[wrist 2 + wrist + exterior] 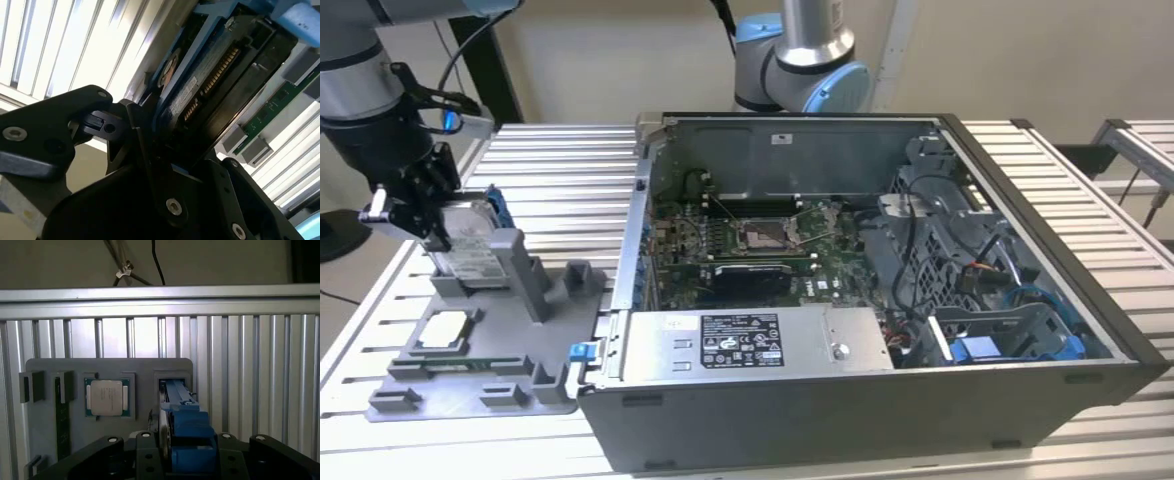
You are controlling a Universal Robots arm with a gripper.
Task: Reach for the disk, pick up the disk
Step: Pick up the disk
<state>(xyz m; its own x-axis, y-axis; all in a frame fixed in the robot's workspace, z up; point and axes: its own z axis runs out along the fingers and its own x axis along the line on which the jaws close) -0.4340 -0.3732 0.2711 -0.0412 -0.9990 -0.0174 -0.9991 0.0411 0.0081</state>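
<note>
The hand (430, 232) is down on the disk (478, 255), which stands on edge in its slot in the grey fixture (520, 340), on the exterior view's left. In both wrist views the black fingers (147, 455) sit snug against either side of the blue bracket, so it's closed on the disk. A tall grey post (507, 262) stands just beside the disk. The square chip (106, 397) and a memory stick (62, 420) sit in neighbouring slots. The open computer case (854, 400) butts up against the fixture on the ribbed tabletop (560, 170).
</note>
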